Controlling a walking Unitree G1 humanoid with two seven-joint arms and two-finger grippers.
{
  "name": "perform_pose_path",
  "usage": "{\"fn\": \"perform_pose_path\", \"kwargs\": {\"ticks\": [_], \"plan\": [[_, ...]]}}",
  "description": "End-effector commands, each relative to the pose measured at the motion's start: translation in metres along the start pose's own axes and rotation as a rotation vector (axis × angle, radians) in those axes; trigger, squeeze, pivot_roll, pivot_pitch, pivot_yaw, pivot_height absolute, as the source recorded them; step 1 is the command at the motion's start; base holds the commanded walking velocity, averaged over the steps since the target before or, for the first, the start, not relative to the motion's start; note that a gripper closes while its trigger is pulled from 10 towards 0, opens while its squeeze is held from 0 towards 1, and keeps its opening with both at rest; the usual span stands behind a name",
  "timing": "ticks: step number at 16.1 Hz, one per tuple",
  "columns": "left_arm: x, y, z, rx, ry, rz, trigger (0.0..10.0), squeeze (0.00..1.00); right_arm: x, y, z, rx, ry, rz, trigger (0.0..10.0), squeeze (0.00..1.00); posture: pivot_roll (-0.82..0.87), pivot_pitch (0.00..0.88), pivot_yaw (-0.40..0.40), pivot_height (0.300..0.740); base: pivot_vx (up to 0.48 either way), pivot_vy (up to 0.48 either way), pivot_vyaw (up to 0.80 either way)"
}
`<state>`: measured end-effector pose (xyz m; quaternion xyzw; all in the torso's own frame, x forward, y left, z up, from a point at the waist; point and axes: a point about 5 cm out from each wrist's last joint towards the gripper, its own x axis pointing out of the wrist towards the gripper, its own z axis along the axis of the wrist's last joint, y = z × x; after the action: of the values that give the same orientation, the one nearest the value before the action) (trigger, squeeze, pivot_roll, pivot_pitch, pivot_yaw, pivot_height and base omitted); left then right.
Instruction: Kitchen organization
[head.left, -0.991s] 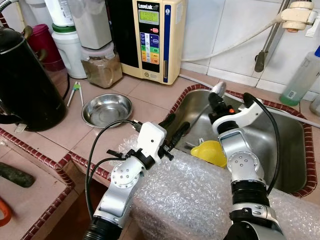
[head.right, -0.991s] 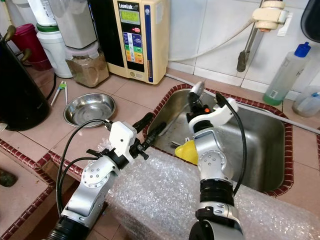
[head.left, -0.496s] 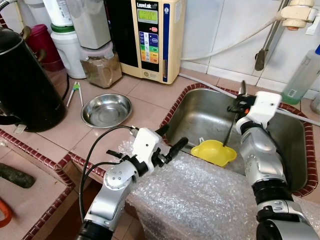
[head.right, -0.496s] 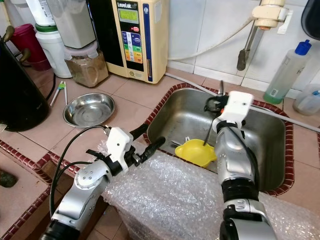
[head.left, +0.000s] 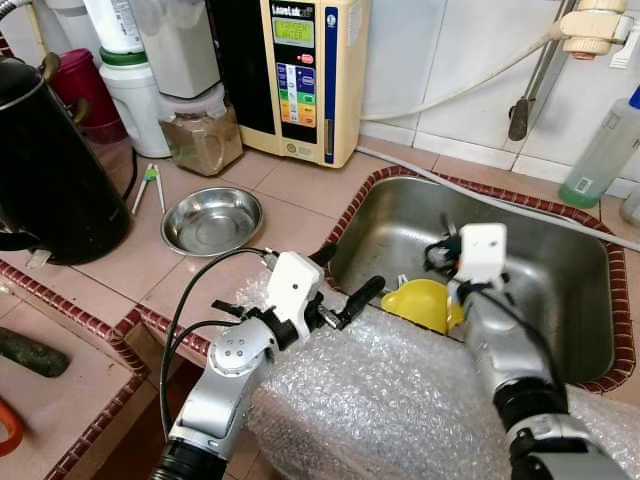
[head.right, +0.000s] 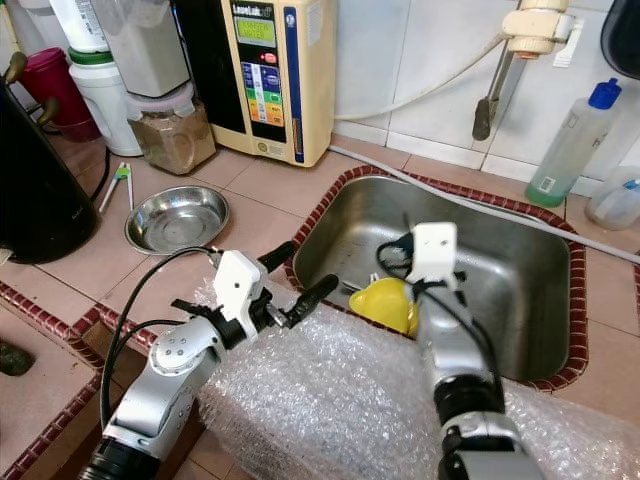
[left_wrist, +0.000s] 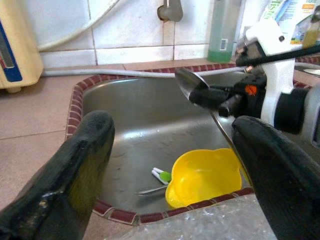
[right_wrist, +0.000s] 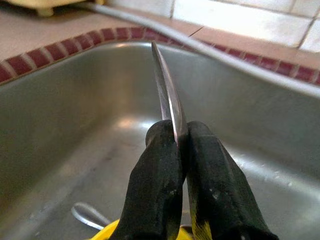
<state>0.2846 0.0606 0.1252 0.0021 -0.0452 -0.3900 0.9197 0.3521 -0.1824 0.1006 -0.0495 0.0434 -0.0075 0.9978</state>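
Right gripper (right_wrist: 176, 145) over the near part of the sink (head.left: 560, 330), its two fingers (right_wrist: 155, 170) pressed together on a metal spoon (right_wrist: 167, 95) near the bowl end; the spoon's bowl projects beyond the fingertips and its handle runs down toward the yellow bowl (head.left: 425, 303) lying at the sink's near edge. Left gripper (head.left: 340, 285) held above the near left rim of the sink, over bubble wrap (head.left: 390, 400), its fingers (left_wrist: 75, 165) spread wide and holding nothing. More cutlery (left_wrist: 157, 177) rests on the sink floor just left of the yellow bowl. On the tabletop to the left stand a steel dish (head.left: 213, 220), a black kettle (head.left: 50, 170) and a jar (head.left: 205, 130); a water unit (head.left: 300, 70) stands at the far wall. The spoon is judged light, rigid and smooth, probably wet, hence liable to pivot or slide in a pinch taken so close to one end; a grip nearer mid-handle would likely steady it. The yellow bowl appears to be light plastic, best taken by its rim.
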Motion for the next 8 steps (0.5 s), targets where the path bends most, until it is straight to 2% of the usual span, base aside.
{"fn": "perform_pose_path", "kwargs": {"ticks": [1,8], "plan": [[0.0005,0.0001,0.0047,0.021,-0.004,-0.007,10.0,1.0,-0.0004,0.001,-0.0027,-0.012,0.009,0.005,10.0,1.0,0.05,0.065,0.055,0.74,0.0,0.0,0.0],[-0.0004,0.0016,0.0034,0.035,0.01,0.005,10.0,1.0,-0.0014,0.0073,-0.0059,0.009,0.012,0.03,10.0,1.0,0.05,0.065,0.058,0.74,0.0,0.0,0.0]]}}
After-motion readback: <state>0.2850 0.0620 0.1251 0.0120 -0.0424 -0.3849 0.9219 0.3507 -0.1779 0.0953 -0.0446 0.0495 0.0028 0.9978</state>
